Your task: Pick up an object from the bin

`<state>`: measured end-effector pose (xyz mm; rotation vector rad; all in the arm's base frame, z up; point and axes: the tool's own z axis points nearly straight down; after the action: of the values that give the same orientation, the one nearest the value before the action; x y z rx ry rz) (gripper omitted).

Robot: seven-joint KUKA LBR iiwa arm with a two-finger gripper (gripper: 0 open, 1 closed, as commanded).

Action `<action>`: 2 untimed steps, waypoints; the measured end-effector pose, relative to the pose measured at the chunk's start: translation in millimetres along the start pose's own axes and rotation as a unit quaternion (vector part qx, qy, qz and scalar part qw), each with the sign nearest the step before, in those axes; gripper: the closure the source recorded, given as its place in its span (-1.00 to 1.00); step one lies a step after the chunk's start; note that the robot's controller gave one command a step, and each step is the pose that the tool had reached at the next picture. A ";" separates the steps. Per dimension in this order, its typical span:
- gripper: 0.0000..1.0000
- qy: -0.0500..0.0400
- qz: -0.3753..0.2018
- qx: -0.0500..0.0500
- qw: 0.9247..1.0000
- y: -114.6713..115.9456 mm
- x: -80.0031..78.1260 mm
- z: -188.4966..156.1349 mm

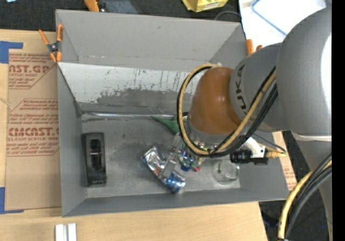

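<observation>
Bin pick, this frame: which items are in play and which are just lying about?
In play: gripper, low in the grey bin; crumpled silver-and-blue wrapper right beside it.
Lying about: black block by the view's left wall; clear round piece on the gripper's other side; green scrap towards the back wall.

Bin (135, 35) floor: tape dispenser (92, 159) by left wall, well apart from the rest. Crumpled wrapper (160, 167) approx centre, by near wall. Gripper (186, 159) just right of it; cup (226, 172) further right. Thin scrap (166, 123) behind wrapper, twd far wall.
</observation>
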<state>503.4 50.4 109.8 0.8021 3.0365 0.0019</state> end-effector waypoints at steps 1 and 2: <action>-1.00 0.005 -0.049 0.003 0.999 1.8 2.6 -23.1; -1.00 -0.004 0.013 -0.003 1.000 5.2 -23.6 -31.4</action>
<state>526.4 43.1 141.2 0.8387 3.0176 0.0085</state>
